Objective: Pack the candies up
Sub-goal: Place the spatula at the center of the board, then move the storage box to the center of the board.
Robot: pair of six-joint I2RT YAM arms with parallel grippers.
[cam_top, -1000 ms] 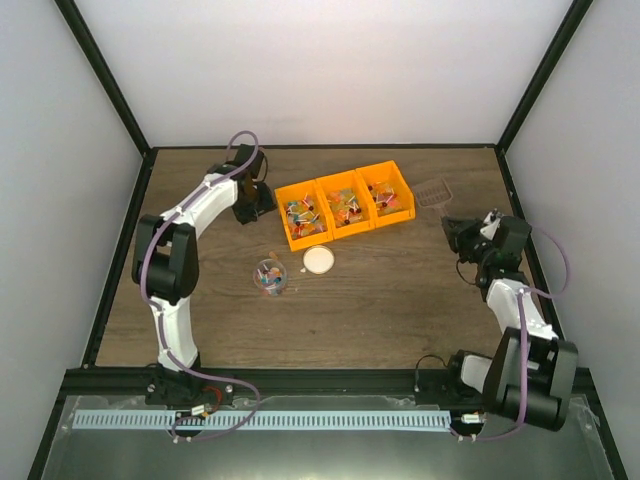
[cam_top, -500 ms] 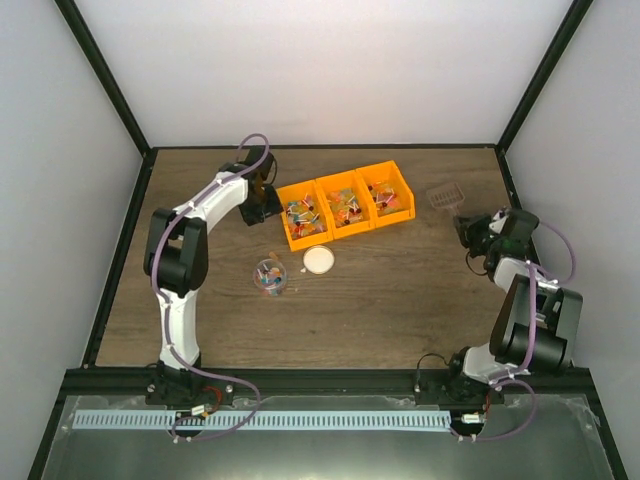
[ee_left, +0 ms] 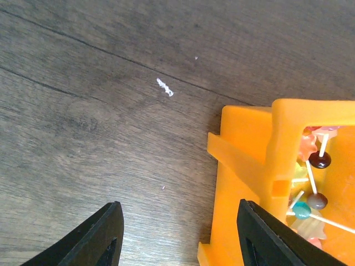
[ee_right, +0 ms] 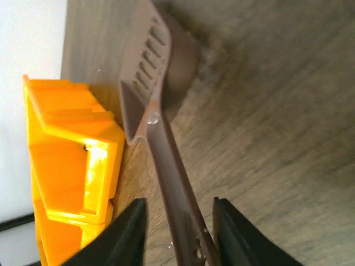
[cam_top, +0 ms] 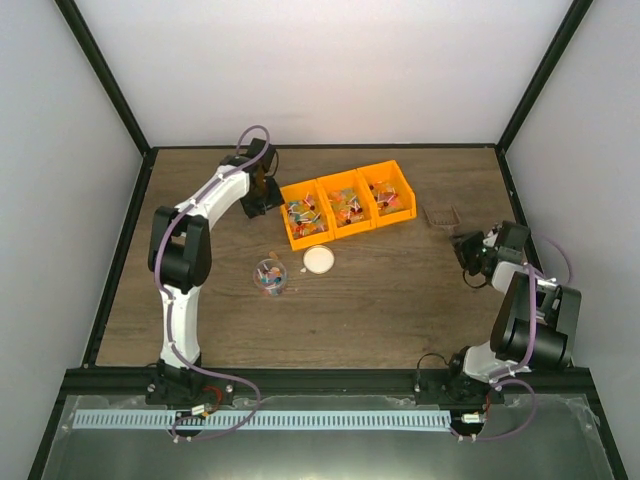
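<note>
The candies (cam_top: 343, 205) fill three joined orange bins (cam_top: 398, 218); more candies sit in a clear cup (cam_top: 268, 275). In the left wrist view some candies (ee_left: 317, 183) show inside the end bin (ee_left: 244, 166). My left gripper (cam_top: 262, 195) (ee_left: 178, 221) is open, one finger over the table and the other over that bin's wall. A brown scoop (cam_top: 441, 214) lies on the table right of the bins. My right gripper (cam_top: 463, 248) (ee_right: 180, 221) is open, with the scoop's handle (ee_right: 172, 188) lying between its fingers and a gap on each side.
A round cream lid (cam_top: 318, 259) lies in front of the bins, beside the cup. White walls with black posts close in the wooden table (cam_top: 380, 300) on three sides. The scoop sits near the table's right edge.
The right arm has brought the scoop down onto the table and its jaws have opened off the handle. The left gripper has shifted slightly along the bin's left end.
</note>
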